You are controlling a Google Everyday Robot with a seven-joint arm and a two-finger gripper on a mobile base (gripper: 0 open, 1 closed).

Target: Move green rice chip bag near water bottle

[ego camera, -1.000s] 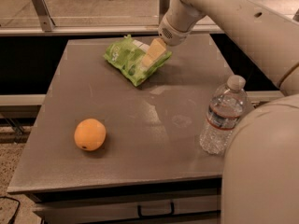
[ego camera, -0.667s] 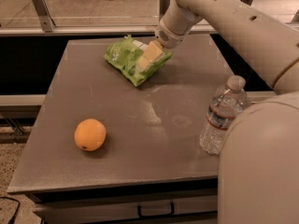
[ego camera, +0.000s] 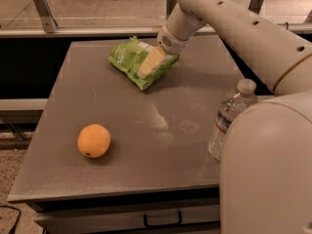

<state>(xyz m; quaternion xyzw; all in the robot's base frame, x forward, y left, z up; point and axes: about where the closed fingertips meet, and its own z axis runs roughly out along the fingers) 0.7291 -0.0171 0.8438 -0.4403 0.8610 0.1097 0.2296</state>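
Very close, in the lower right of the frame: big pale robot body [ego camera: 265,179], hiding part of the table [ego camera: 146,172].

Just left of that body, near the right edge of the table: water bottle [ego camera: 228,123], standing up, white cap on top.

In the lower left part of the table: an orange [ego camera: 93,140], all alone, well apart from the bottle.

Farther back, upper middle of the frame: green rice chip bag [ego camera: 127,60], lying near the back edge of the table. Well apart from the bottle, with a wide bare strip of table between.

On the bag's right end: the gripper [ego camera: 145,70], reaching down from the long pale arm [ego camera: 234,23] that comes in from the upper right. Fingers [ego camera: 152,60] still wide open at the bag, one pale finger flat on top, the other hidden under the crinkly green.

How far along: looks like the grabbing part only. Bag not near the bottle yet. Left to do, most likely: close the fingers, lift or slide the bag toward the lower right, set down beside the bottle without knocking over, then let go.

Counting: one green bag, one bottle, one orange, one gripper.
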